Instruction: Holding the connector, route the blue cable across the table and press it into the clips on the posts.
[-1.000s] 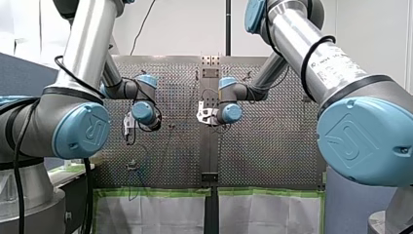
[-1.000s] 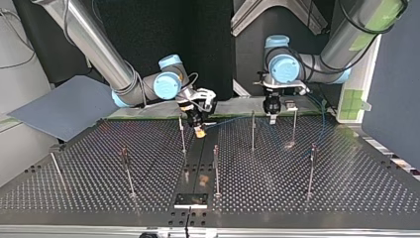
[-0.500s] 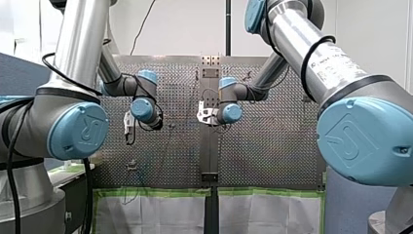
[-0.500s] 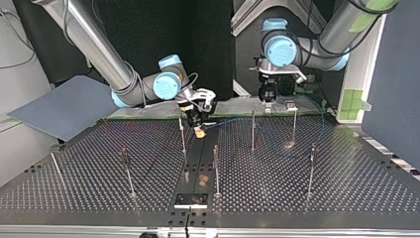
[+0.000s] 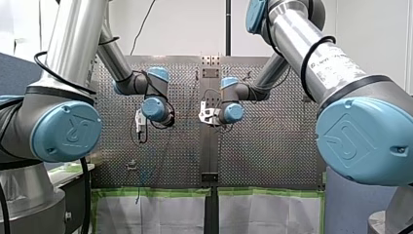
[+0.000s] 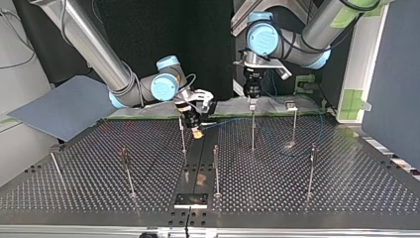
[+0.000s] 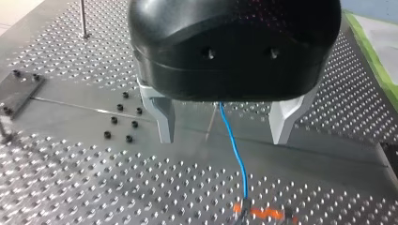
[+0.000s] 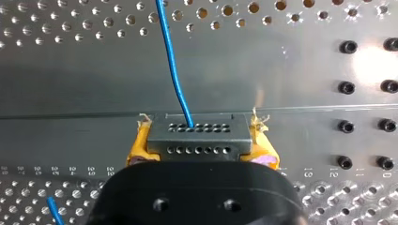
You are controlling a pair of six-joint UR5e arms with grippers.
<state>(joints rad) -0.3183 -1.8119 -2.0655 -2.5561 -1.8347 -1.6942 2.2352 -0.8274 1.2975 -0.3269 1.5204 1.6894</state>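
Note:
A grey connector [image 8: 197,138] sits between the yellow pads [image 8: 137,146] of my right gripper [image 8: 197,143], which is shut on it. The blue cable [image 8: 172,65] leaves the connector and runs ahead over the plate. At the top view's middle, my right gripper [image 6: 196,128] holds the connector low over the table, and the cable [image 6: 233,119] trails toward the right. My left gripper [image 6: 252,99] hangs open just above a post [image 6: 252,130]. In the left wrist view its metal fingers [image 7: 162,117] stand wide apart, with the cable [image 7: 234,154] running between and below them, untouched.
Several thin posts stand on the perforated table [image 6: 277,188], among them one [image 6: 182,135] beside my right gripper, one [image 6: 216,166] nearer the camera and two [image 6: 294,124] [image 6: 312,168] at the right. A grey sheet [image 6: 64,106] lies off the table's left.
My left arm has risen and swung toward the table's middle, from beside the right-hand posts to above the central post. My right gripper has stayed nearly still with the connector.

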